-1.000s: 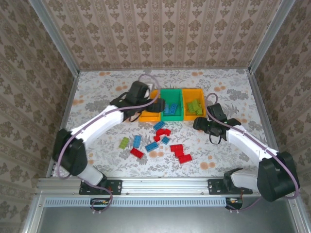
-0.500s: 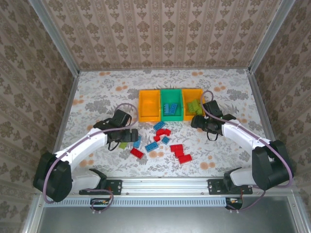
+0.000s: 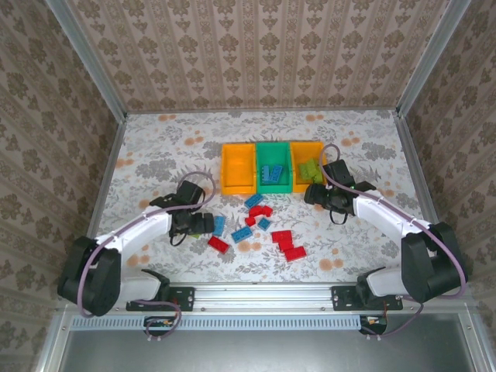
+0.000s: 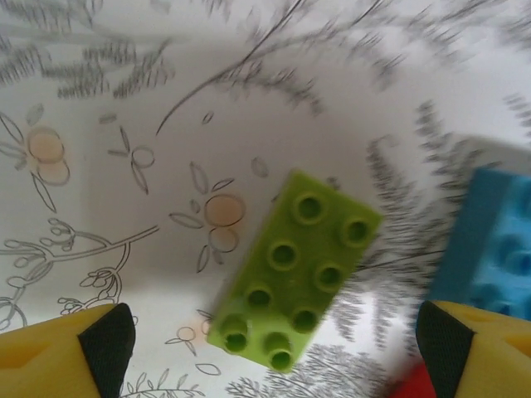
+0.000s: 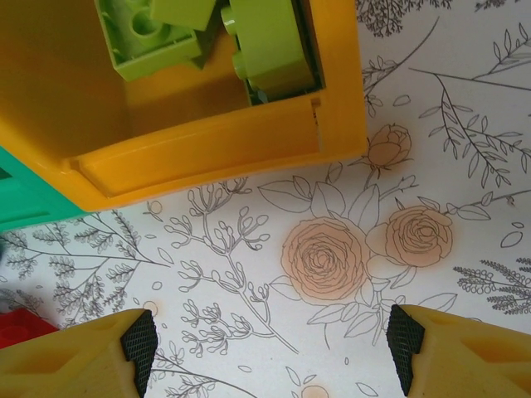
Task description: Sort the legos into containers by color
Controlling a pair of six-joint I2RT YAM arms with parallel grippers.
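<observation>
Lime brick (image 4: 294,269), loose on the worktop (image 4: 124,99), now lies between the spread, empty fingers of my left pincer (image 4: 274,340), which has come back from the bins (image 3: 273,145) and dropped over it: next pick ready. My right pincer (image 5: 270,344) hangs released beside the lime-filled orange bin (image 5: 207,141). Bins: three. Loose: one lime brick, four blue bricks (image 3: 241,235), about six red bricks (image 3: 287,245).

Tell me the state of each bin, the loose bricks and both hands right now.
left orange bin: empty
green bin: holds blue bricks
right orange bin: holds lime green bricks
lime green brick: flat on the table, studs up, ungripped
left hand: open, straddling that brick
right hand: open, empty, over the table
loose red bricks: on the table, unsorted
loose blue bricks: on the table, unsorted
</observation>
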